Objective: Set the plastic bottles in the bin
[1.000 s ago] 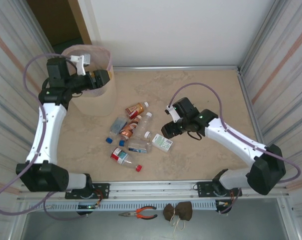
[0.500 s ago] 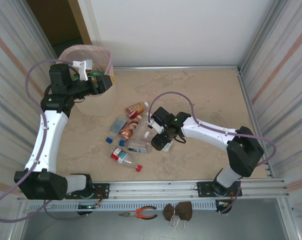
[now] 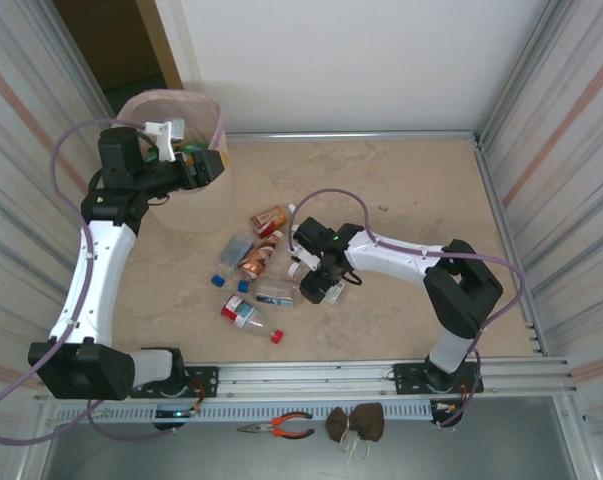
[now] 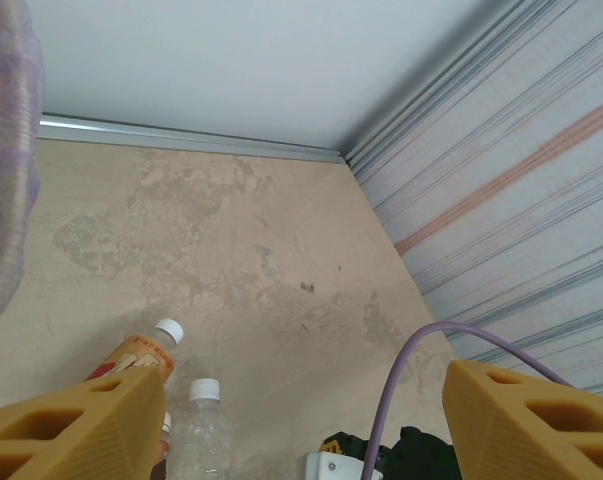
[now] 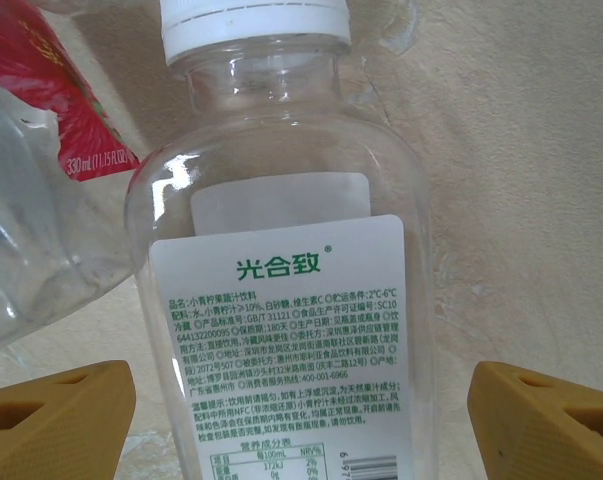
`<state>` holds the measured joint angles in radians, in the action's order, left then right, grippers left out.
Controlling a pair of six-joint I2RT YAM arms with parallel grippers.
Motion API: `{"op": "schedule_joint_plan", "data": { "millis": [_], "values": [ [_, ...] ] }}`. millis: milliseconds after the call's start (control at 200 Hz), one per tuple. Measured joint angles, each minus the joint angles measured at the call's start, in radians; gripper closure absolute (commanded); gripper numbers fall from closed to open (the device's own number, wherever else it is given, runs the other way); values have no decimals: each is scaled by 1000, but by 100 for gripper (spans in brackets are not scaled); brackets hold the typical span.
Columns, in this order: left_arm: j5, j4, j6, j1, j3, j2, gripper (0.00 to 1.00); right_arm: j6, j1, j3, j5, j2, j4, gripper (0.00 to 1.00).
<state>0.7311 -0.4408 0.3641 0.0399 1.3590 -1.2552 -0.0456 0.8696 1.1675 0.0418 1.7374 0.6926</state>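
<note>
Several plastic bottles lie in a cluster mid-table: an orange-label one [image 3: 271, 220], a clear one [image 3: 287, 243], a copper one [image 3: 255, 263], a red-capped one [image 3: 247, 315]. My right gripper [image 3: 321, 283] is low over a clear white-capped bottle with a white label [image 5: 281, 300]. The gripper [image 5: 301, 420] is open, with its yellow fingers [image 5: 56, 420] on either side of the bottle's body. My left gripper [image 3: 206, 165] hovers at the near rim of the beige bin [image 3: 196, 205]. It [image 4: 301, 410] is open and empty, pointing out across the table, with the orange-label bottle [image 4: 141, 355] and the clear bottle [image 4: 196, 420] low in its view.
Metal rails and ribbed walls [image 3: 541, 150] close in the table on both sides and at the back. The bin's pink liner [image 4: 1, 200] hangs at the left edge of the left wrist view. A red-label bottle [image 5: 61, 110] and a clear one [image 5: 31, 260] lie close beside the white-label bottle.
My right arm has swung left across the table and brought its gripper down over the white-label bottle. My left gripper shifted slightly at the bin rim, then held still.
</note>
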Motion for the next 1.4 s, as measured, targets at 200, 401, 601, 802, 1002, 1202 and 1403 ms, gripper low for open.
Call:
{"op": "schedule_joint_plan", "data": {
  "millis": [200,401,601,802,1002,1202,1403],
  "values": [
    [-4,0,0,0,0,0,26,-17,-5,6,18,35,1,21],
    [-10,0,0,0,0,0,26,-14,-49,31,14,45,-6,27],
    [-10,0,0,0,0,-3,26,40,-140,18,3,32,-12,29],
    [-10,1,0,0,0,-14,26,161,-230,0,29,3,14,22],
    [-10,1,0,0,0,-14,26,225,-248,-1,63,-10,21,17],
    [-10,0,0,0,0,-14,26,225,-248,35,56,5,42,16],
    [-10,0,0,0,0,-14,25,212,-250,127,55,71,52,17]
  ]
}}
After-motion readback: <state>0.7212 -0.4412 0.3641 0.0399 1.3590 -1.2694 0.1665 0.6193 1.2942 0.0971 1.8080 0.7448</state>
